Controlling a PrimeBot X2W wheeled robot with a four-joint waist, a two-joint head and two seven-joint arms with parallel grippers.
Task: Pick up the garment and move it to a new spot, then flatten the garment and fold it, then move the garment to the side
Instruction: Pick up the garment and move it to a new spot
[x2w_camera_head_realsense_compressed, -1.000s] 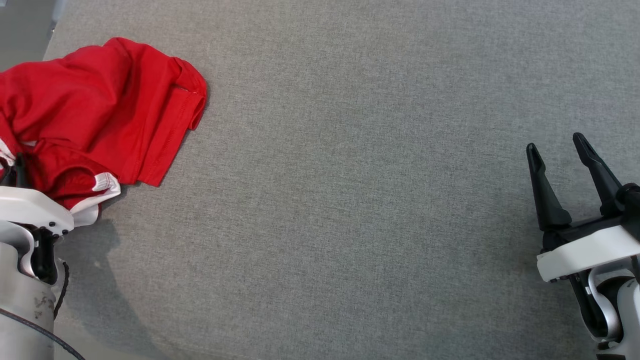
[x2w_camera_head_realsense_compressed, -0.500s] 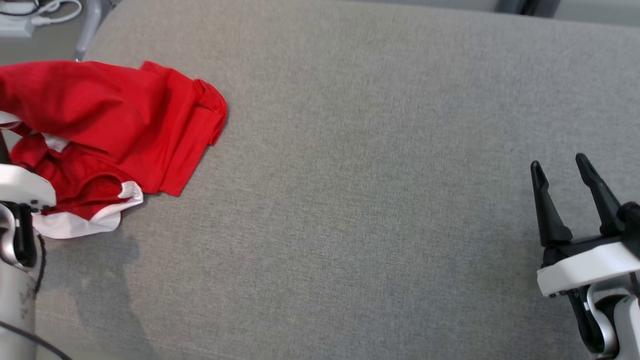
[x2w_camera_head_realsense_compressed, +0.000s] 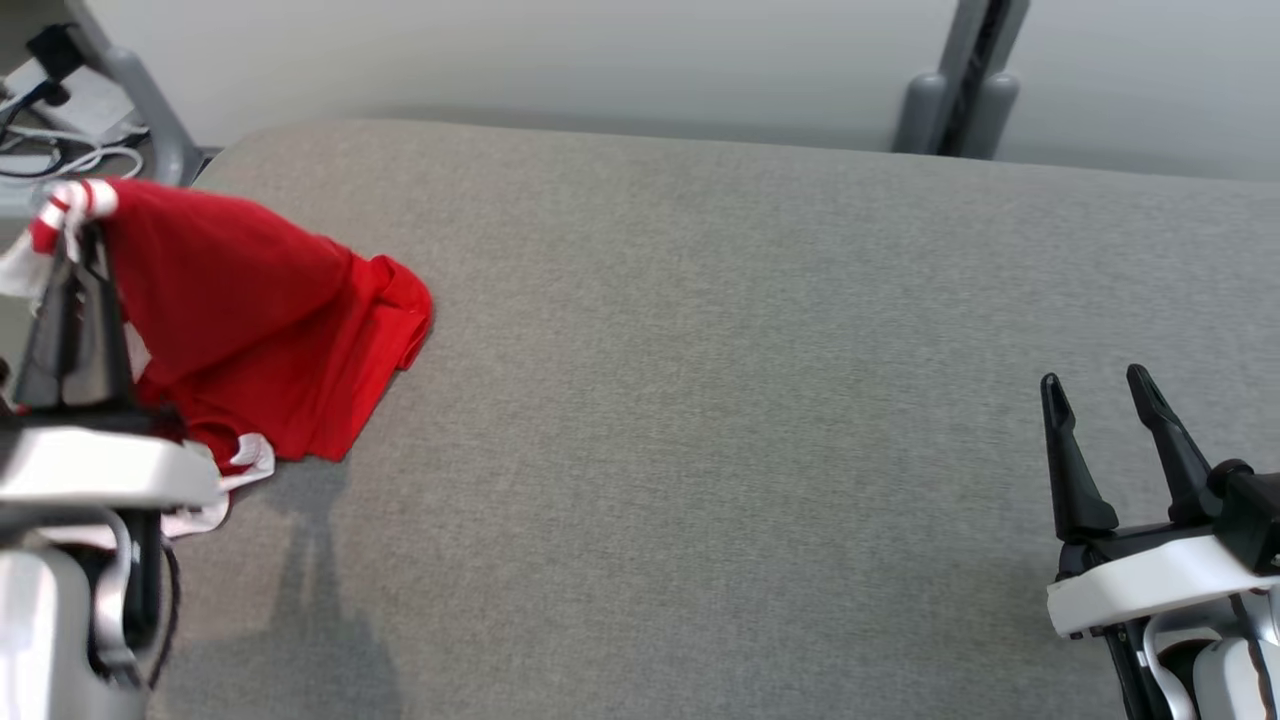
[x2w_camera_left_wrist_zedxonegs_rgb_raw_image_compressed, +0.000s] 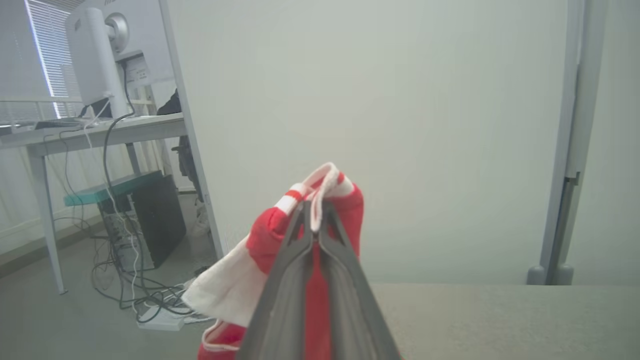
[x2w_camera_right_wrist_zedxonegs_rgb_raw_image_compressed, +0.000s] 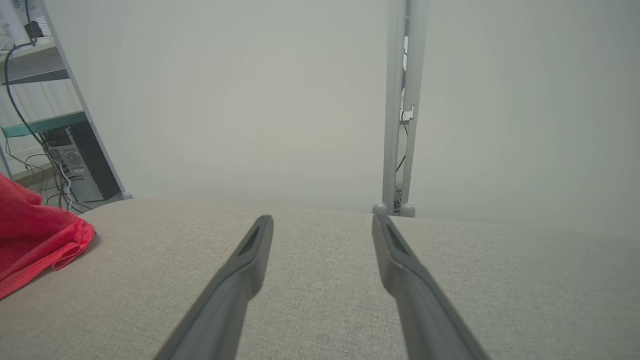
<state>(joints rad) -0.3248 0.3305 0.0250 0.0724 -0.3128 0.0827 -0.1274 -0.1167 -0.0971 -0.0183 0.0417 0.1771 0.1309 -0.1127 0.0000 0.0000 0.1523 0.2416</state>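
Garment (x2w_camera_head_realsense_compressed: 250, 330) hangs from left claw (x2w_camera_head_realsense_compressed: 72, 238), clamped on its striped trim (x2w_camera_left_wrist_zedxonegs_rgb_raw_image_compressed: 325, 180), at the left edge of the counter (x2w_camera_head_realsense_compressed: 700, 400); right claw (x2w_camera_head_realsense_compressed: 1093, 377) gapes empty. Risk: thin pinch may slip as trailing cloth drags.

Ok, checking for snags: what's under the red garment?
The red-and-white cloth garment rests on the grey fabric tabletop; anything beneath its folds is covered. The left tool holds its striped edge.
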